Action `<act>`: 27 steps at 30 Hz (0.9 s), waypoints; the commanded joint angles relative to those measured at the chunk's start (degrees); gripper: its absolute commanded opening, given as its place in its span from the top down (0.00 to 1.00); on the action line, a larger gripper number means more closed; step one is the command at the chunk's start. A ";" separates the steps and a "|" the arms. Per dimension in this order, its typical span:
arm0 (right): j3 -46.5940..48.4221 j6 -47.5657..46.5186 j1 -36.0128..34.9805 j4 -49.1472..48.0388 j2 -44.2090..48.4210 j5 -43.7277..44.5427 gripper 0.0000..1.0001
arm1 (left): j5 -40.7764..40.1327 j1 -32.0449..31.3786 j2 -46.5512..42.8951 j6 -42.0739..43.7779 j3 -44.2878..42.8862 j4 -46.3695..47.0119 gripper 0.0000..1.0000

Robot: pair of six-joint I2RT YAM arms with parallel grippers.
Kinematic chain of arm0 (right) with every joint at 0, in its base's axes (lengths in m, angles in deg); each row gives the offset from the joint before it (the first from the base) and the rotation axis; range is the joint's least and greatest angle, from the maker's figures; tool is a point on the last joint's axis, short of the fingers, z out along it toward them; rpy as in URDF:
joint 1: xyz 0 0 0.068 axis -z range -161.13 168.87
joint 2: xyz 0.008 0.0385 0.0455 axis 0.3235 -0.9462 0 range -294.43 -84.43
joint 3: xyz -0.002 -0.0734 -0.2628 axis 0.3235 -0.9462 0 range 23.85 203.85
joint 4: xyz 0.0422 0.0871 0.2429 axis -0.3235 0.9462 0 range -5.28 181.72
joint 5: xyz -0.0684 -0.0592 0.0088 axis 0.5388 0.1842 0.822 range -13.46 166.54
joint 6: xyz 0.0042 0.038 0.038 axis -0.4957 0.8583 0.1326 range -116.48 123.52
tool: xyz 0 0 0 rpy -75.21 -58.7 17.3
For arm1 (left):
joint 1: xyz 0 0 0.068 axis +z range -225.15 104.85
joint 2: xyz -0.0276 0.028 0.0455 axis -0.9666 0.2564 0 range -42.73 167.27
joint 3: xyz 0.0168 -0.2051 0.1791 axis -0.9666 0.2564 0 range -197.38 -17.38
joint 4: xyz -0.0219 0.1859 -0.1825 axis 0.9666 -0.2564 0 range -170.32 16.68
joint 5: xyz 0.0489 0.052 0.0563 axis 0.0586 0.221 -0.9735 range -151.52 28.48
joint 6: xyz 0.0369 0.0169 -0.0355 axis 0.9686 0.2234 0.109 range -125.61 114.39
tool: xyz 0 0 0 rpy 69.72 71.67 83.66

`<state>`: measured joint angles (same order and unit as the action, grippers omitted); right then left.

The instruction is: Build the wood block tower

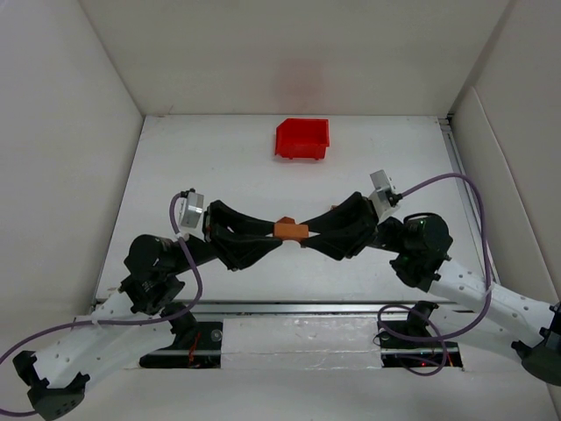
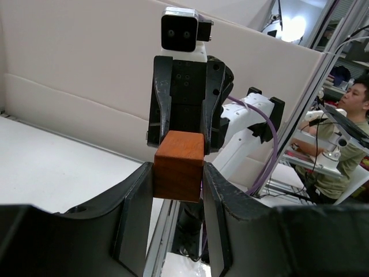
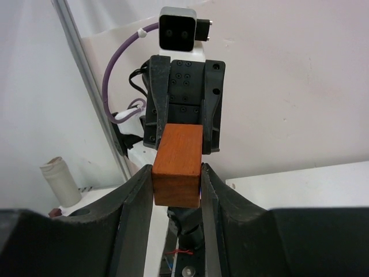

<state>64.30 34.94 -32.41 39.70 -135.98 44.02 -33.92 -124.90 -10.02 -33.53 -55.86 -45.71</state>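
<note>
handover in mid-air over the table (image 1: 219,158), well short of the red bin (image 1: 302,139): the left gripper (image 2: 177,193) is clamping one end of the orange-brown block (image 2: 179,164), fingers narrowed to its width, while the right gripper (image 3: 177,187) is pinching the other end likewise. judging it best if one side is letting go only once the other is sitting square on the flat faces, without twisting. block is looking like smooth, sharp-edged wood, likely slick against the hard black fingers (image 3: 135,202).

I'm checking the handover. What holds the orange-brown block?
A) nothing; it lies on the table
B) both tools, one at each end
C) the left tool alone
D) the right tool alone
B: the wrist views show the orange-brown block clamped in the left tool and the right tool.
</note>
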 commanded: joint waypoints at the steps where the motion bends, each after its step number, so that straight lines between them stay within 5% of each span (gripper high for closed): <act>1: 2.53 -2.05 1.01 -3.23 -1.62 -4.54 0.83 | 4.31 -0.43 1.39 -0.99 -1.95 3.95 1.00; 2: 2.53 -2.06 1.01 -3.24 -1.62 -4.58 0.83 | 4.31 -0.43 1.39 -0.65 -2.39 3.94 1.00; 4: 3.58 -4.43 1.01 -0.45 -1.89 -8.25 0.51 | 4.05 -0.43 2.26 0.32 -3.96 1.05 1.00; 6: 6.39 -8.10 1.72 4.73 -1.63 -9.06 0.39 | 4.05 -0.43 3.06 2.33 -6.68 -4.57 1.00; 7: 7.44 -9.87 1.72 10.33 -0.93 -9.23 0.13 | 4.66 -0.43 3.85 2.96 -7.31 -6.15 1.00; 9: 10.68 -14.25 1.72 16.94 -0.05 -8.63 0.01 | 5.71 -0.43 4.38 4.80 -8.89 -10.11 1.00; 16: 19.22 -20.43 2.33 41.98 1.89 -4.14 0.02 | 8.01 -0.43 3.33 10.77 -11.53 -20.92 1.00; 21: 19.58 -20.17 2.33 44.84 1.11 -5.89 0.27 | 7.21 -0.43 1.48 13.42 -12.50 -24.98 1.00; 27: 18.79 -17.01 2.33 47.04 -2.50 -7.38 0.36 | 9.32 -0.43 1.74 14.39 -12.67 -25.07 1.00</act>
<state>82.24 16.14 -30.31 84.84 -137.59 38.21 -26.60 -125.19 -8.58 -20.89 -65.81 -72.04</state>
